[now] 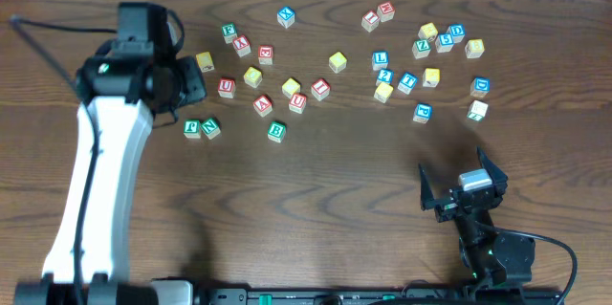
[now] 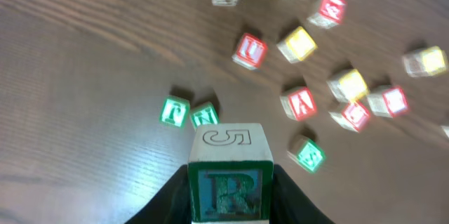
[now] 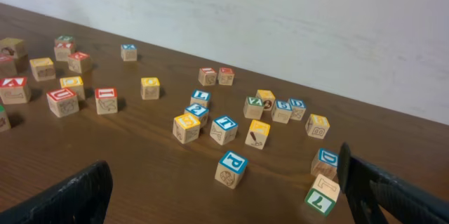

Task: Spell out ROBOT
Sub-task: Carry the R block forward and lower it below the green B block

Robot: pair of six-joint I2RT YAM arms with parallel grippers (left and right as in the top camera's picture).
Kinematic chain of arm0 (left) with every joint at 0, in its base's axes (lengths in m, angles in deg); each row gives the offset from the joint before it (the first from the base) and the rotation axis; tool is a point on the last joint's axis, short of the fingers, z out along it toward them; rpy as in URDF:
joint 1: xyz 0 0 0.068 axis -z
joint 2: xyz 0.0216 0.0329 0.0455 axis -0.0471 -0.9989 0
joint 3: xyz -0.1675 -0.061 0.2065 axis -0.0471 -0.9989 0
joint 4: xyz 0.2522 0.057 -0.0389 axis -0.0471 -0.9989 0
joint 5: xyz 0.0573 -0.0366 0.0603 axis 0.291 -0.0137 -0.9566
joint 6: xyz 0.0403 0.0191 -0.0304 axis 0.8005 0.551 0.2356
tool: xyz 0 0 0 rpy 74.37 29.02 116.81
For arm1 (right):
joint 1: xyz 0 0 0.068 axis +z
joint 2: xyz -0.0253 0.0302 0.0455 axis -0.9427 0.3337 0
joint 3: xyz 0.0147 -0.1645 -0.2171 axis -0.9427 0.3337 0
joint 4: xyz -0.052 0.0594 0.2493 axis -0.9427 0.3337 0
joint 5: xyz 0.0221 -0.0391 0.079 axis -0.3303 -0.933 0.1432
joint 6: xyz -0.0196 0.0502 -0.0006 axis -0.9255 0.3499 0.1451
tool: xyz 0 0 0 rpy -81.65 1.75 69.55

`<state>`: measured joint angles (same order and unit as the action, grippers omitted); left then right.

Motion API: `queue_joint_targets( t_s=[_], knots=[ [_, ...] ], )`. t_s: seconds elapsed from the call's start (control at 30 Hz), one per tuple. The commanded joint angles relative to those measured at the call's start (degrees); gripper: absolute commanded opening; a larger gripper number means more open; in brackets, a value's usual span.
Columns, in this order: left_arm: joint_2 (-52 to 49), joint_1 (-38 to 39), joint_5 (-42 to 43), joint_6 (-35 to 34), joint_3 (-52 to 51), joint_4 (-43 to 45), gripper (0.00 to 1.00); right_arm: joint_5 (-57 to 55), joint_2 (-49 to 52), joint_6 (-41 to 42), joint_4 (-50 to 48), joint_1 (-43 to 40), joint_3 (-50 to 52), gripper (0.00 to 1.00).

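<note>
My left gripper is shut on the green-framed R cube, a black finger pressing on each side; a 5 shows on the cube's top face. In the overhead view the left gripper is at the left of the cube scatter and hides the R. The green B cube lies on the table, apart from it. A blue T cube sits in the right cluster. Yellow cubes lie mid-table. My right gripper stands open and empty at the near right.
Two green cubes lie just beyond the held R. Red-lettered cubes and more yellow ones surround the middle. Blue cubes cluster at the right; a blue P cube and a green-framed cube lie near my right fingers.
</note>
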<state>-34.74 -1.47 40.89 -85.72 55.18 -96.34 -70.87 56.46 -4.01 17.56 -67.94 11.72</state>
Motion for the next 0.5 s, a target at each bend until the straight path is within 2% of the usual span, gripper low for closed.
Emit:
queue_joint_targets(
  t_s=[0.0, 0.1, 0.2, 0.33, 0.37, 0.47],
  knots=[
    [5.35, -0.11, 3.54, 1.75, 0.63, -4.59, 0.13, 0.00, -0.11, 0.85, 0.24, -0.37, 0.07, 0.99],
    [6.95, 0.07, 3.76, 1.73, 0.61, -9.86, 0.08, -0.02, -0.11, 0.85, 0.24, -0.37, 0.07, 0.99],
    [6.82, 2.95, 3.78, 1.73, 0.52, -11.76, 0.08, 0.00, -0.11, 0.85, 0.24, -0.37, 0.07, 0.99],
    [6.80, 14.21, 2.91, 1.77, 0.52, -11.72, 0.08, 0.00, -0.11, 0.85, 0.24, -0.37, 0.07, 0.99],
    [6.80, 14.88, 2.60, 1.77, 0.52, -11.69, 0.08, 0.00, -0.11, 0.85, 0.24, -0.37, 0.07, 0.99],
    [6.80, 21.29, -2.93, 1.70, -0.26, -11.23, 0.08, 0.00, -0.11, 0.85, 0.24, -0.37, 0.07, 0.99]
  ],
)
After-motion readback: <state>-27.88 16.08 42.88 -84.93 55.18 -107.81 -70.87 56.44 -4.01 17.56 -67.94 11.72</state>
